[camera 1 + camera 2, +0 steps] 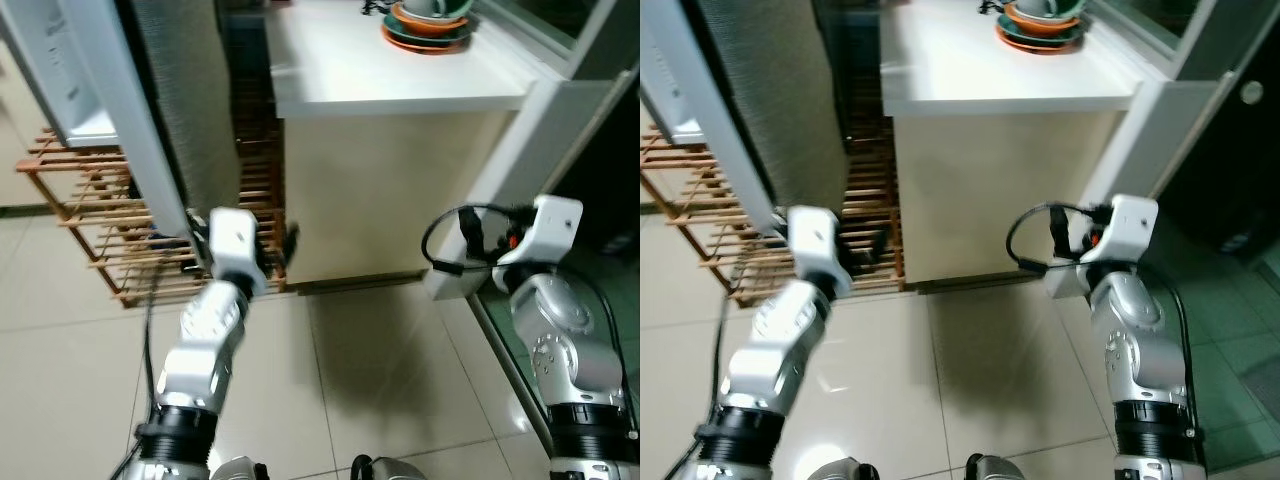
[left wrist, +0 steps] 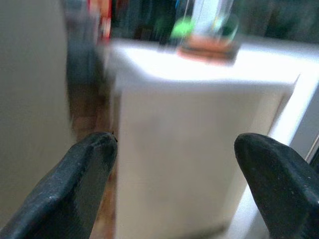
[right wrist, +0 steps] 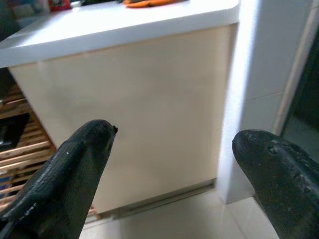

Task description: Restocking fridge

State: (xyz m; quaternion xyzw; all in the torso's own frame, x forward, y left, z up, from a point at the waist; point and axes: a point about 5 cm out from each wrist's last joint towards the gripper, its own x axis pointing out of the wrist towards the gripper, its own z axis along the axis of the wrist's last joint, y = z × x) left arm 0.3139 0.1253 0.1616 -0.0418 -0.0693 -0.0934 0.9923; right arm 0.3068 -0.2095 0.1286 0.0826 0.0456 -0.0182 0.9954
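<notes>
Both grippers, left (image 2: 174,184) and right (image 3: 174,179), approach with jaws open and empty; the plates (image 1: 428,28) at the worktop's (image 1: 340,70) far edge are out of their path.

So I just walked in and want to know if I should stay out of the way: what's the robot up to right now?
The left gripper is pushing the open fridge door. The robot stands on the tiled floor facing a white counter that carries a stack of orange and green dishes. Both arms are raised toward the counter's front panel: the left gripper and right gripper are open and empty. A wooden rack stands to its left, beside a white door.
</notes>
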